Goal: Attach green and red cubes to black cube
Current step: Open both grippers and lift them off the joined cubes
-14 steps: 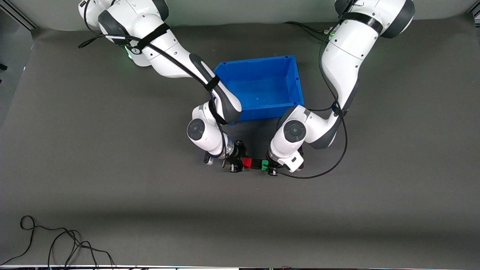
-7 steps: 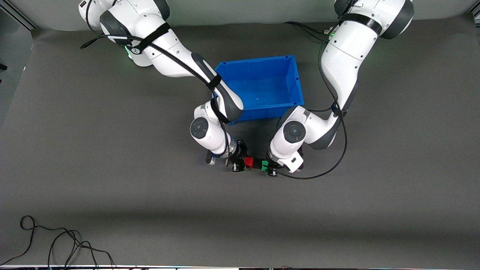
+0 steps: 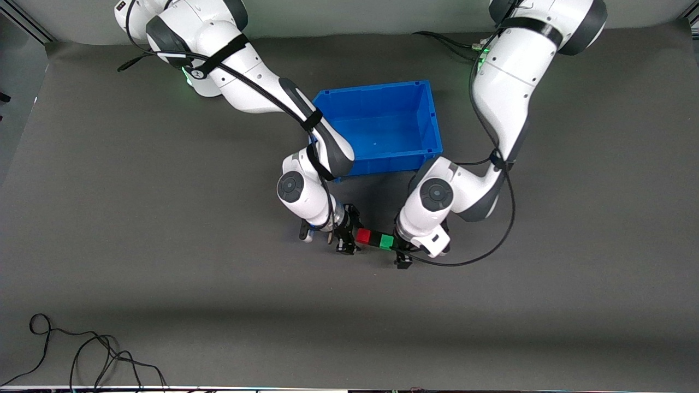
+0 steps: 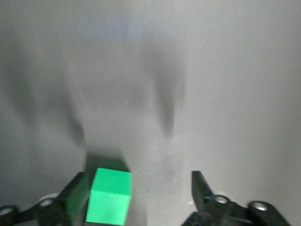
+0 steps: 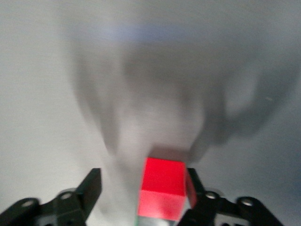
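While both of my arms reach down to the middle of the frame in the front view, my right gripper (image 3: 347, 238) and my left gripper (image 3: 401, 250) face each other over the grey mat (image 3: 164, 218), just below the blue bin (image 3: 371, 87), which sits at the centre in the upper half.

Between the two grippers the three cubes form one short row, side by side and touching. The red cube (image 3: 363, 236) is at my right gripper's end, the green cube (image 3: 386, 242) at my left gripper's end, and the black cube (image 3: 375, 239) is between them. The row lies nearer to the front camera than the bin. I cannot tell whether it rests on the mat or hangs just above it.

My left gripper (image 4: 138, 181) is released. In the left wrist view the green cube (image 4: 109, 195) lies against one finger (image 4: 70, 202), and a wide strip of bare mat separates it from the other finger (image 4: 201, 190).

My right gripper (image 5: 143, 181) is released too. In the right wrist view the red cube (image 5: 162, 188) sits close against one finger (image 5: 193, 186), and the other finger (image 5: 91, 188) stands clear of it.

A loose black cable (image 3: 82, 349) curls on the mat at the bottom edge of the front view, well apart from the cubes.
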`<state>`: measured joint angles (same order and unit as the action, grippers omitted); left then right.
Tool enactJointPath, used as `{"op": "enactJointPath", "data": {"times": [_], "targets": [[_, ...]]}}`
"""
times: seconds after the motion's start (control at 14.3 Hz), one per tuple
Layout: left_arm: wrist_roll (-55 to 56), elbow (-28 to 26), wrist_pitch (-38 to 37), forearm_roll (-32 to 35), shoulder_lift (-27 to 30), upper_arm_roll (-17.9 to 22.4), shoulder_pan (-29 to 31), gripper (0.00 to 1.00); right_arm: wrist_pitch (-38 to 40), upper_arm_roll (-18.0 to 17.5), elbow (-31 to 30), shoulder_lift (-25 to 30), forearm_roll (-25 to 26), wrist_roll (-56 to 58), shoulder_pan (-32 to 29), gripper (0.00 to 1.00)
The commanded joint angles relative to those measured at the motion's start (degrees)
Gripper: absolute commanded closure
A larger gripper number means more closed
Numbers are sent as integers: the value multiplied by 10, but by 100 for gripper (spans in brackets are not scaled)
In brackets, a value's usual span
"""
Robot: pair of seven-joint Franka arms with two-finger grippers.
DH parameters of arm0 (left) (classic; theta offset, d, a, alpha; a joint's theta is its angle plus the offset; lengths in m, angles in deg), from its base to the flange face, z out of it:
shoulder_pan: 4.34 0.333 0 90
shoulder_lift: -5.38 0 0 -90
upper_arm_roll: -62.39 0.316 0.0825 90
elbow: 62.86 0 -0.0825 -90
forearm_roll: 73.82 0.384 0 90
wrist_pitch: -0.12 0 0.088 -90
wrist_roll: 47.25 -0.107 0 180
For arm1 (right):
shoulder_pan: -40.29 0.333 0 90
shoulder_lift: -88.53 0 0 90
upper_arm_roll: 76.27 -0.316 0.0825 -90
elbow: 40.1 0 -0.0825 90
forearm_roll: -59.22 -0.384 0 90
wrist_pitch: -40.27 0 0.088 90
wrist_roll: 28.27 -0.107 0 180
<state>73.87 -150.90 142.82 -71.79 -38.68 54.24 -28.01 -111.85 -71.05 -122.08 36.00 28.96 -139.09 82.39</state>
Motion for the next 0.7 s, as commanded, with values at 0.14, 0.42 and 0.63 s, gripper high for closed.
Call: {"op": "enactJointPath", "data": {"times": [0.14,0.42,0.63], "targets": [[-168,-49,-141,10,130,-1,84,0,79,21,4,63,174,-7,-1,0],[-416,-90,-180,3,198,-2,170,0,174,42,3,123,278,74,-9,0],[-627,-91,-264,5,226,1,217,0,275,44,1,185,278,253,-57,0]]}}
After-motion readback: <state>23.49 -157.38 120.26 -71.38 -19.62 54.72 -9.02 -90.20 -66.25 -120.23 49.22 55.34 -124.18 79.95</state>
